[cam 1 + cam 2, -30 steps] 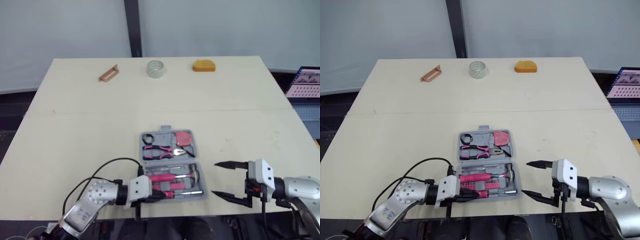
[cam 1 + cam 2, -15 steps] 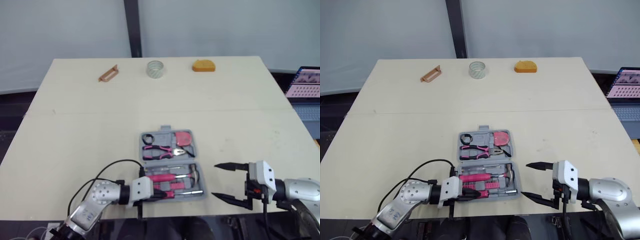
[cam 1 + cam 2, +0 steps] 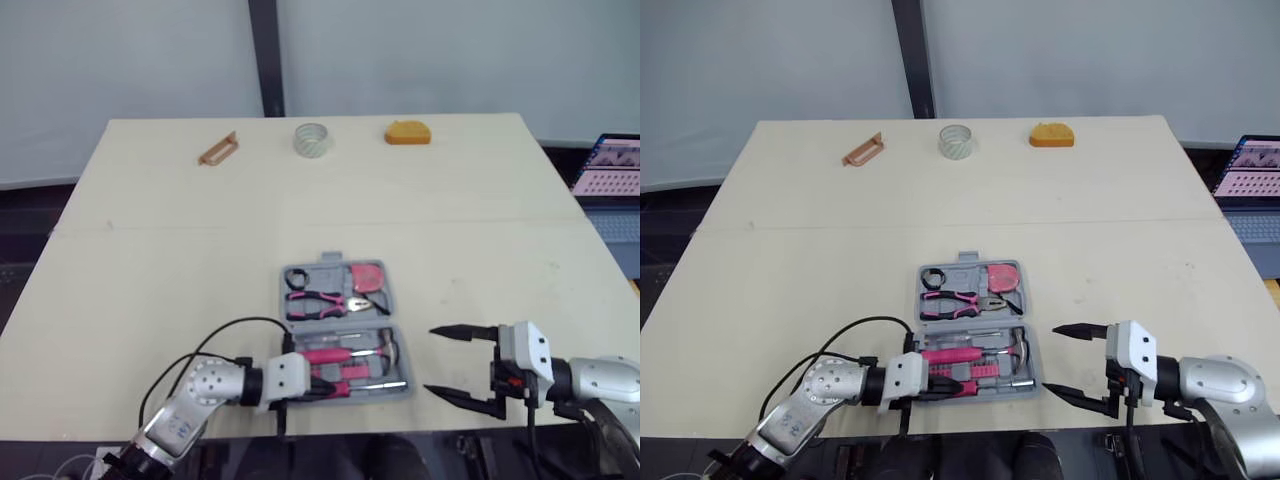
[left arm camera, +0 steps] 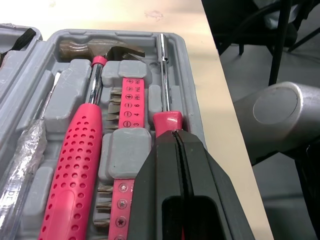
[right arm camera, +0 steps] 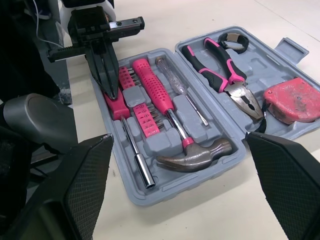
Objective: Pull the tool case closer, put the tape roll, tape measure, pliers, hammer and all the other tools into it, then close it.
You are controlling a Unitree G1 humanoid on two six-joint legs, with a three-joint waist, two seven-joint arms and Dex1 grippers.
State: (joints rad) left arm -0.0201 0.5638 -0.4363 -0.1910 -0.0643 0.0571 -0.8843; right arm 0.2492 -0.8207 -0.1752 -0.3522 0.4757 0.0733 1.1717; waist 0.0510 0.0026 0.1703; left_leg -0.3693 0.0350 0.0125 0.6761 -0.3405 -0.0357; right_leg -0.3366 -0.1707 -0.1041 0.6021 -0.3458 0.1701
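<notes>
Pale table [image 3: 150,260]: open grey tool case [image 3: 330,275] near the front; tape roll [image 3: 312,139], orange object [image 3: 408,132] and brown bracket [image 3: 218,149] along the far edge.

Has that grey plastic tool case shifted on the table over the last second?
No. The open grey plastic tool case lies just as far from the seam across the cream table as before.

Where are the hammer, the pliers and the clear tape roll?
hammer [image 5: 162,100], right wrist view, pink handle.
pliers [image 5: 239,92], right wrist view, pivot joint.
tape roll [image 3: 954,146], right eye view, side wall.
</notes>
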